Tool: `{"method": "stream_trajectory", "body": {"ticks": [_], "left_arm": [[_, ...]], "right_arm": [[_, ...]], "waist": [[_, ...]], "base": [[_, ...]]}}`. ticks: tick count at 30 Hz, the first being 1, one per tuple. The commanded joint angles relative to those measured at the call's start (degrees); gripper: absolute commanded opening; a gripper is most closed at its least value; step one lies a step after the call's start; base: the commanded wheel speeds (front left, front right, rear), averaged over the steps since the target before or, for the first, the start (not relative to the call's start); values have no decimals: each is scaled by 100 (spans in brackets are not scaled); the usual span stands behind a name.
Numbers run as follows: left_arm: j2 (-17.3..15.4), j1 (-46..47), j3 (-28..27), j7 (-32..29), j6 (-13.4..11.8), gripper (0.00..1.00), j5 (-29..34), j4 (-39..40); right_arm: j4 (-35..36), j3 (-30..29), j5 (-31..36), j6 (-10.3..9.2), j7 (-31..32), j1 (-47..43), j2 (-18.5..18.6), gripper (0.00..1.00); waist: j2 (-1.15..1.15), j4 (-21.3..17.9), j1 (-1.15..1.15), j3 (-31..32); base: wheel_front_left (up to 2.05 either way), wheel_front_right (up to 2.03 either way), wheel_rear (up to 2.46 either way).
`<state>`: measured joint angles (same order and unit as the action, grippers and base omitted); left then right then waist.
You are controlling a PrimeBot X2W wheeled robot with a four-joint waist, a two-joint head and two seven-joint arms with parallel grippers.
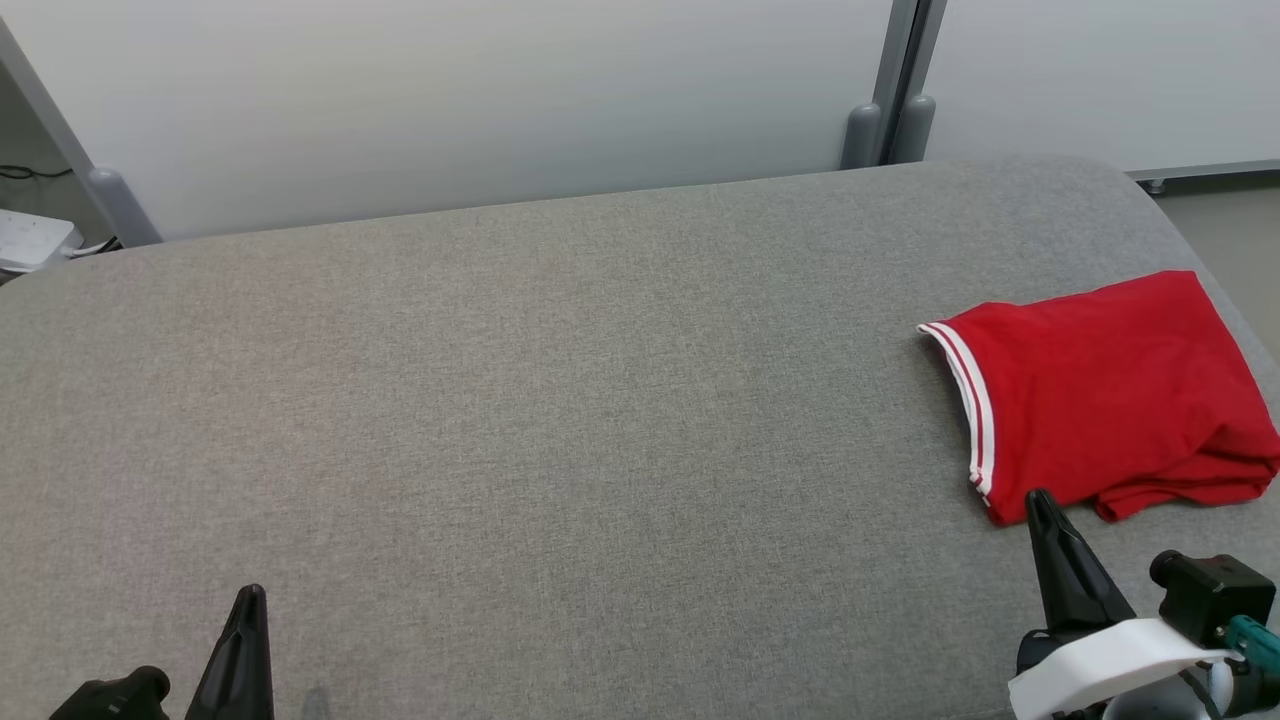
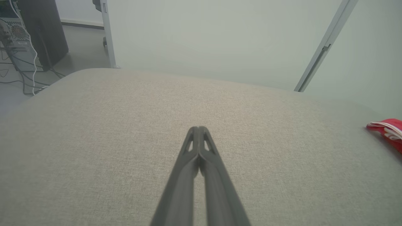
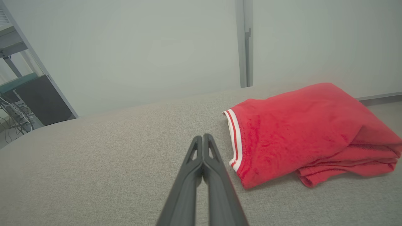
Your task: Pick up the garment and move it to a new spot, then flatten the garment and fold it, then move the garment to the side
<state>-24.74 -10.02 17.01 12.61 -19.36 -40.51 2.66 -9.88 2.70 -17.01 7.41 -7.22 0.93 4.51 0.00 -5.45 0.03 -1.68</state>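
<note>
The garment (image 1: 1100, 390) is a red shirt with a white-striped hem, lying folded at the right side of the grey padded table (image 1: 560, 400). The right wrist view has the garment (image 3: 307, 131) just right of my fingers. My right gripper (image 1: 1040, 500) is shut and empty, its tip just short of the garment's near left corner. In its own wrist view the right gripper (image 3: 203, 137) has both fingers pressed together. My left gripper (image 1: 250, 595) is shut at the lower left, far from the garment. The left gripper (image 2: 198, 128) holds nothing, and a bit of garment (image 2: 388, 129) peeks in at the right edge.
White partition panels (image 1: 500, 100) with grey posts (image 1: 905, 80) stand behind the table. A white box with cables (image 1: 30, 240) sits at the far left. A dark cabinet and wiring (image 2: 28, 34) stand on the floor beyond the table's left end.
</note>
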Motion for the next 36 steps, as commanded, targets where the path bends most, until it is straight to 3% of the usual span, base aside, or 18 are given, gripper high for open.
{"method": "stream_trajectory", "body": {"ticks": [1,5,36], "left_arm": [[-99,135,-153,-13,72,0,-135,81],[-29,194,-218,-69,160,0,-314,9],[516,589,-728,-513,839,0,-1645,-474]], "right_arm": [[138,-30,-181,0,35,166,68,0],[111,-45,-445,1,70,184,72,0],[-30,-199,-2383,3,351,275,67,0]], "waist": [[0,8,9,6],[0,27,-2,-1],[0,164,-3,39]], "base": [[0,0,0],[0,0,0],[0,0,0]]}}
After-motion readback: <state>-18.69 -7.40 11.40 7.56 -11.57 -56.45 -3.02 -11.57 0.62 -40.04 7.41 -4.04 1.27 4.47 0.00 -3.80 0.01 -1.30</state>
